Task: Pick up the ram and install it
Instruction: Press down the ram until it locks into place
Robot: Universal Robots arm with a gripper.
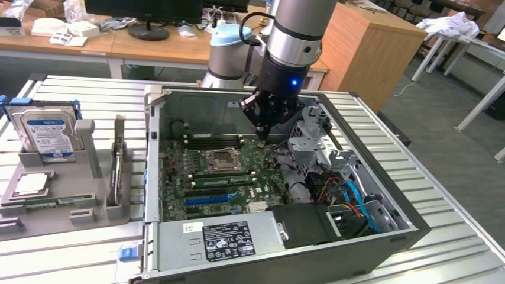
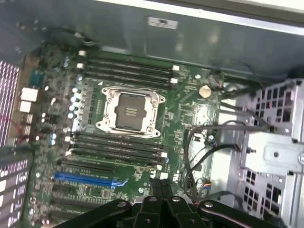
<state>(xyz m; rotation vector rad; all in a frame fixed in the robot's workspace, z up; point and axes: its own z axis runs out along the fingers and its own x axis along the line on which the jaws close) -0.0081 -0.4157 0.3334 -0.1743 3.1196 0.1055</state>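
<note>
partly hidden — tool (image 1: 263, 137) tips

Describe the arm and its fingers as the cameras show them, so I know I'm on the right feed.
Silver-grey tubular arm with a pale blue joint cap, a black cable, a black wrist section with a lit blue light, and black gripper with slim fingers.

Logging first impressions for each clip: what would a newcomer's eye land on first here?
The open computer case with its green motherboard fills the middle of the exterior view, and the arm's shut gripper reaches down into it, above the board. The square silver processor socket sits between rows of dark memory slots. A hard drive stands in a grey holder on the exterior view's left.
</note>
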